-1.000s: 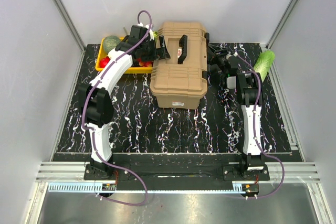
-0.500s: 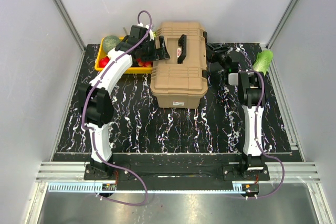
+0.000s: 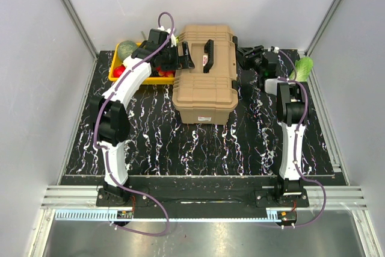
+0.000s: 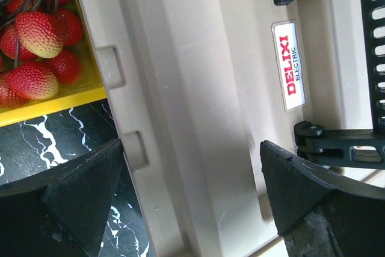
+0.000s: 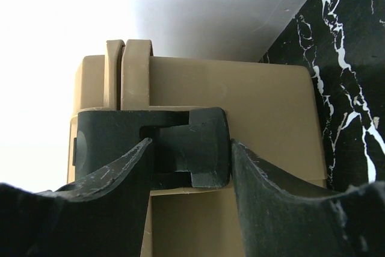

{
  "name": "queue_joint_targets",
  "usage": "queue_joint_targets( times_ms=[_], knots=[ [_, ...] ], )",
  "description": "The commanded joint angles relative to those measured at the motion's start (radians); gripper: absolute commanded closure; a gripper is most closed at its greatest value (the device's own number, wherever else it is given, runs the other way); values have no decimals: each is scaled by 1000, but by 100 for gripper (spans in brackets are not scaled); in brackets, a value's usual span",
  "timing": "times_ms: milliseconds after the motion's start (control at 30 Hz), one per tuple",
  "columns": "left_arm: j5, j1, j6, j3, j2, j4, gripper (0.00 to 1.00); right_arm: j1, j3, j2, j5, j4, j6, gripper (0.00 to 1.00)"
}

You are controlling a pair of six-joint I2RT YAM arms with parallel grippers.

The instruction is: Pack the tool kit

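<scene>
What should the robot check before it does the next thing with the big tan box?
1. The toolbox is shut: ok.
2. The left gripper is open and straddles the box's left edge: ok.
3. The right gripper is lined up with the black latch: ok.
4. Its fingers are really squeezing the latch: cannot tell.
5. The tools are all inside: cannot tell, because the box is closed.

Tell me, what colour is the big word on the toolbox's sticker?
Red, on a white sticker. The left wrist view shows it best.
</scene>
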Motion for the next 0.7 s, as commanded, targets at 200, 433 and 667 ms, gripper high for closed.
queue_joint_targets(
  times_ms=[200,433,667],
  knots=[
    [26,-6,29,1,2,4,1,61,90,-146,-111,-34,-227,38],
    [16,-7,34,0,-1,-5,1,61,136,-75,-158,56,-158,31],
    [5,-6,23,7,-10,-6,1,61,84,52,-91,354,194,16]
  ],
)
